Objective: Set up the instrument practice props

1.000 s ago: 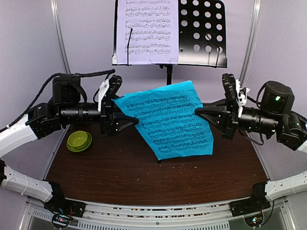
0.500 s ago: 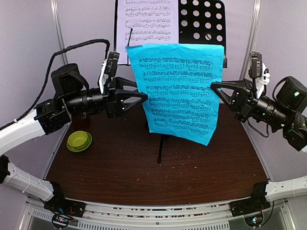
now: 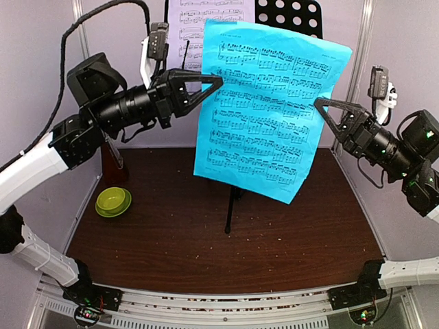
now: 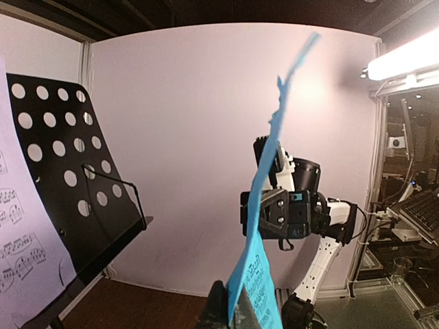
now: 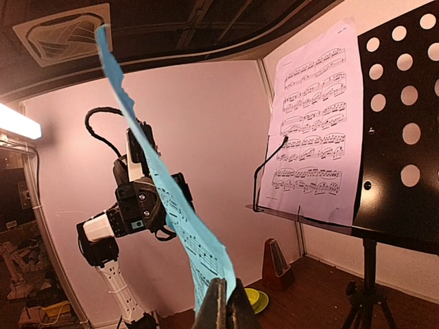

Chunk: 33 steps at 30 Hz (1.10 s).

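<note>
Two clamped grips hold the cyan paper music sheet (image 3: 264, 116) upright in the air, left pincer (image 3: 217, 78) on its left edge, right pincer (image 3: 319, 103) on its right, black perforated-metal music stand (image 3: 291, 15) directly behind.

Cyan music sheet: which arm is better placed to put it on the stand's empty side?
Probably the right. Both arms' jaws pinch the cyan music sheet, but the right grips the edge nearer the music stand's bare half.

Near cyan sheet (image 3: 267, 110), black staves; far white sheet (image 3: 188, 24), same print; stand (image 5: 391, 151) black, round-hole grid; bowl (image 3: 113, 201) lime-green; metronome (image 5: 276, 266) brown; bench (image 3: 206, 233) dark brown.
</note>
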Each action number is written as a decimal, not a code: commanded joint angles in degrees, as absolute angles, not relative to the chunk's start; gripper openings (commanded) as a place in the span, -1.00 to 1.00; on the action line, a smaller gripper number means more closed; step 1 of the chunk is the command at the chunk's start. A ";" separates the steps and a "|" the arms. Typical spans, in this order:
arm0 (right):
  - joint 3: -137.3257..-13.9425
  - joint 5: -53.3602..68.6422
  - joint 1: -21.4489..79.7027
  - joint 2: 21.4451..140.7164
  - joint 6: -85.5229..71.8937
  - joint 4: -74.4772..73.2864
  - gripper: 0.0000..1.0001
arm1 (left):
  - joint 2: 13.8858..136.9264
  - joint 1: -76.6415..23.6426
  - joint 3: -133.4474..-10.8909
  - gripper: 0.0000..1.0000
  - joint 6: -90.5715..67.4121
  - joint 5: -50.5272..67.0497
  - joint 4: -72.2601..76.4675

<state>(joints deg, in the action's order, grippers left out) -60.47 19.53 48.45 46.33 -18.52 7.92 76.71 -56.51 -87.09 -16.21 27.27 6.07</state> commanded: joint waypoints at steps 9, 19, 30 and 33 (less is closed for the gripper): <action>-66.22 7.75 44.23 46.47 -19.56 3.75 -0.39 | 85.11 -57.56 -107.45 -1.00 -17.24 16.10 -3.73; -78.87 -6.02 43.12 52.23 -12.39 -9.80 -0.03 | 93.91 -57.41 -126.09 -1.00 -15.70 2.44 -12.33; -91.67 -11.86 42.81 61.43 -10.67 -22.97 0.01 | 98.96 -55.64 -135.76 -1.00 -19.27 -9.85 -17.93; -92.45 -12.39 42.80 62.34 -10.31 -23.26 0.02 | 98.81 -55.63 -136.05 -1.00 -19.28 -13.53 -19.05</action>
<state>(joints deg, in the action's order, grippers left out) -90.52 -9.89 43.09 61.43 -11.70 -19.62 98.80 -56.05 -134.17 -18.04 -6.74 -18.24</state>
